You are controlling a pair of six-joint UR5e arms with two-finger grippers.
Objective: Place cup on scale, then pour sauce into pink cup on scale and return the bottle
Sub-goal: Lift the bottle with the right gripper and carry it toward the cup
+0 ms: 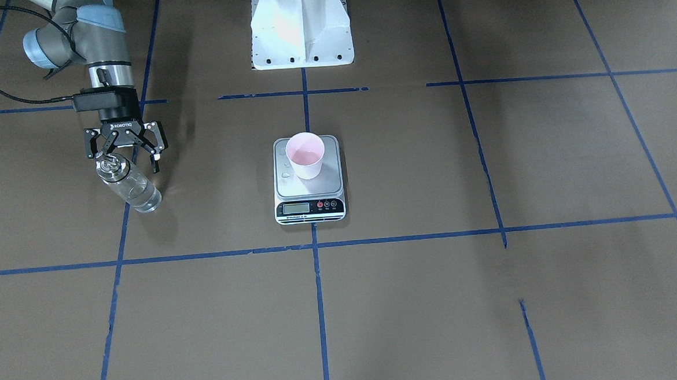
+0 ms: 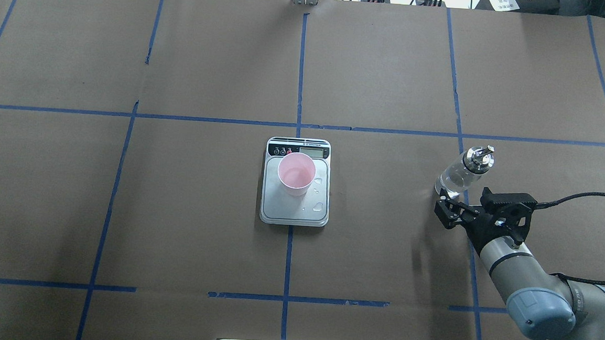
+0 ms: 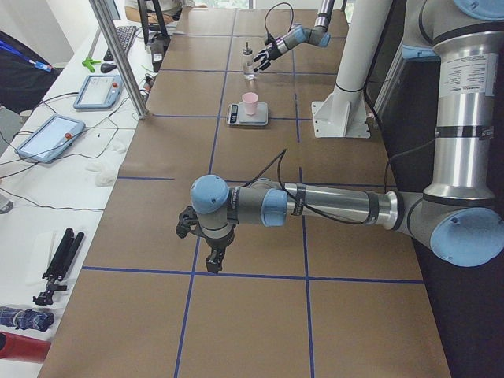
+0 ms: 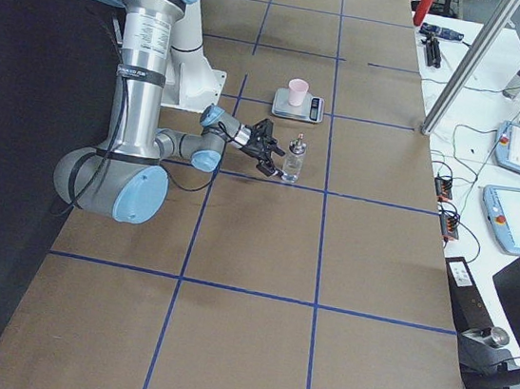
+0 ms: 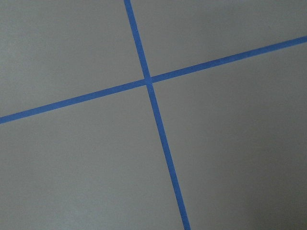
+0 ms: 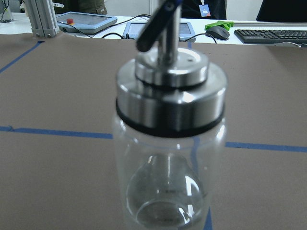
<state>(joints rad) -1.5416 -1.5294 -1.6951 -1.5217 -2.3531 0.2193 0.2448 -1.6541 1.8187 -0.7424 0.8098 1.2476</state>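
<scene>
Since the clear glass steel-spouted bottle (image 1: 132,186) is standing upright, well apart from the pale pink cup (image 1: 305,154) on the silver scale (image 1: 329,182), the spread-open right gripper (image 1: 123,158) beside it should be about to grip it.

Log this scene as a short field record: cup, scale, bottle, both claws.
cup: upright on scale, seems to hold a little liquid
scale: table centre, droplets on platform
bottle: upright on table, robot's right side, part full
right claw: open, close by the bottle, not gripping it
left claw: over bare table, far from scale; open
</scene>
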